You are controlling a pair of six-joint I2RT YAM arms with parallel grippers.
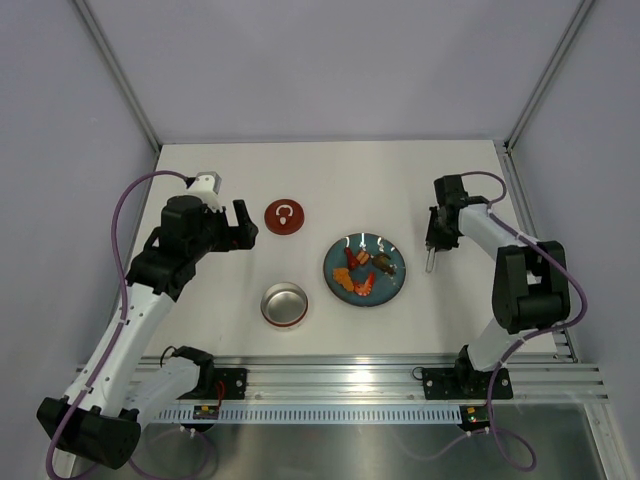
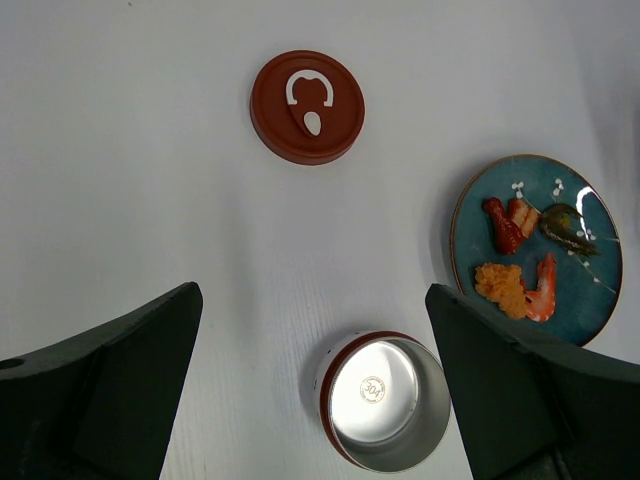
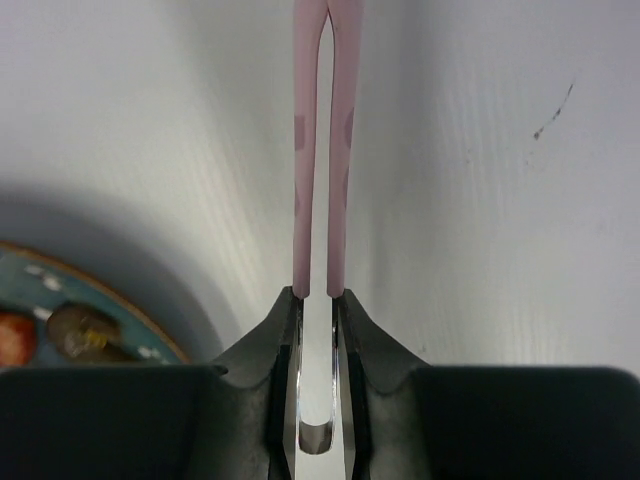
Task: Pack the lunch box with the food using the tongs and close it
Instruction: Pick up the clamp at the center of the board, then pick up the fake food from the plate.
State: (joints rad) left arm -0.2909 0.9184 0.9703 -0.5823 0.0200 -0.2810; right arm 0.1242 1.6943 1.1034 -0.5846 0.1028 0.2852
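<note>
The tongs (image 3: 325,150) sit in the right pincer (image 3: 318,305), which is clenched on them close to their steel bend. The two pink arms are pressed almost parallel with only a thin gap, and point away from the wrist over the worktop (image 1: 200,290), just beside the teal plate (image 1: 397,283). Whether the tips touch the worktop I cannot tell.

The step in hand looks like securing the tongs. To do it well, I judge that the squeeze should stay even on both arms so the tongs do not twist. The lift should be straight, and the clench eased before the tips reach the food (image 1: 360,272) so the arms can spring apart around a piece.

The open lunch box (image 1: 284,303) stands left of the plate, near the front, and its dark red lid (image 1: 284,216) lies flat farther back, well apart from it.

The right arm is folded back on itself, its wrist reaching toward the plate's right side. The left arm stretches up and forward, and its left pincer (image 2: 312,293) is released wide, hanging above the worktop to the left of the lid.
</note>
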